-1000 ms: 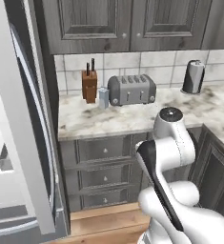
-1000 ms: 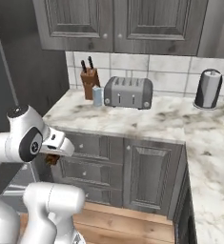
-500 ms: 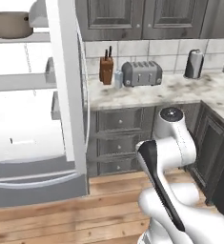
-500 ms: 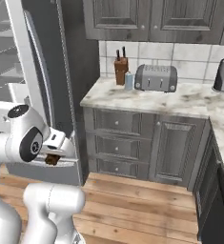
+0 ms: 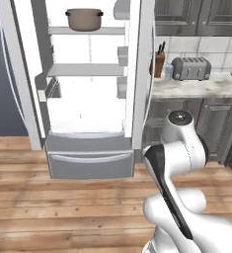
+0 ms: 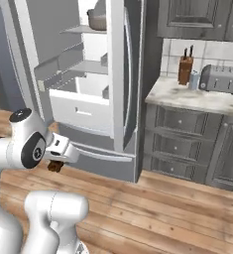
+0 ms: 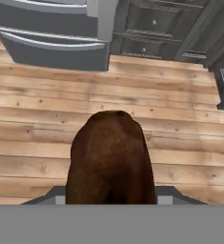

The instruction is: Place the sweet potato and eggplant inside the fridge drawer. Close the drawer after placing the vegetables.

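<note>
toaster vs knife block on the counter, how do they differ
The toaster is grey metal, low and wide; the knife block is brown wood, tall and narrow. The toaster's top looks flat, while dark handles stick up from the knife block. In the left base view the knife block stands nearer the open fridge, the toaster further right. Both stand against the tiled wall.

From the hand view, the sweet potato (image 7: 110, 159) blocks the pincer's tips only partly, and its lower end is cut off at the bottom. From the right base view the sweet potato (image 6: 55, 166) is only a small dark-brown blur under the wrist. The pot (image 6: 97, 19) on the fridge's top shelf is half hidden by the door.
</note>
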### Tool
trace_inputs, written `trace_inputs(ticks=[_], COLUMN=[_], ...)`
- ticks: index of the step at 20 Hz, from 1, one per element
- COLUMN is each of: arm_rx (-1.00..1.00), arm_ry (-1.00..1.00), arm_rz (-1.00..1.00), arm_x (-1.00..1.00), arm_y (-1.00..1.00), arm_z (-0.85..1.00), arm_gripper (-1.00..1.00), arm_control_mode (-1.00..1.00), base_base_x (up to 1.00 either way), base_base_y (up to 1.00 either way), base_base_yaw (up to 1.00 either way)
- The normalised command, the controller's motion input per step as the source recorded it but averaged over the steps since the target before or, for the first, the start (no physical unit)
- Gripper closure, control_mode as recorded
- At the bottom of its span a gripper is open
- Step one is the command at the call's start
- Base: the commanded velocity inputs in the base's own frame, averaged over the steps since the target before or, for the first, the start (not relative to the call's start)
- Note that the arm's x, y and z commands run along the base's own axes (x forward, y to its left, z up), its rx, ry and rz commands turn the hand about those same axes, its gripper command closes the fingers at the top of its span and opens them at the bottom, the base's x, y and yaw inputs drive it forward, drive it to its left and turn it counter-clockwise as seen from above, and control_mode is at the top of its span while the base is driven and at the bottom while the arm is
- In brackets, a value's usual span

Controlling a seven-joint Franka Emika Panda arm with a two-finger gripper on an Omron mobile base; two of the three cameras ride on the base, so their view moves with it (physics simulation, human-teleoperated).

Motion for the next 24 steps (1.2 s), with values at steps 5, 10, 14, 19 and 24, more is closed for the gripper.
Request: trace_inputs(ticks=[5,10,14,19,24], arm_rx=[0.00,0.00,0.00,0.00,0.00], arm_ry=[0.00,0.00,0.00,0.00,0.00], arm_rz=[0.00,0.00,0.00,0.00,0.00], arm_x=[0.00,0.00,0.00,0.00,0.00], arm_y=[0.00,0.00,0.00,0.00,0.00], arm_z=[0.00,0.00,0.00,0.00,0.00], arm_gripper=[1.00,1.00,1.00,1.00,1.00], arm_control_mode=[1.00,1.00,1.00,1.00,1.00], base_base_x=[0.35,0.43,0.35,0.36,0.53], base_base_y=[0.80,-0.26,-0.12,-0.24,-0.01], base_base_yaw=[0.42,0.47,0.48,0.42,0.15])
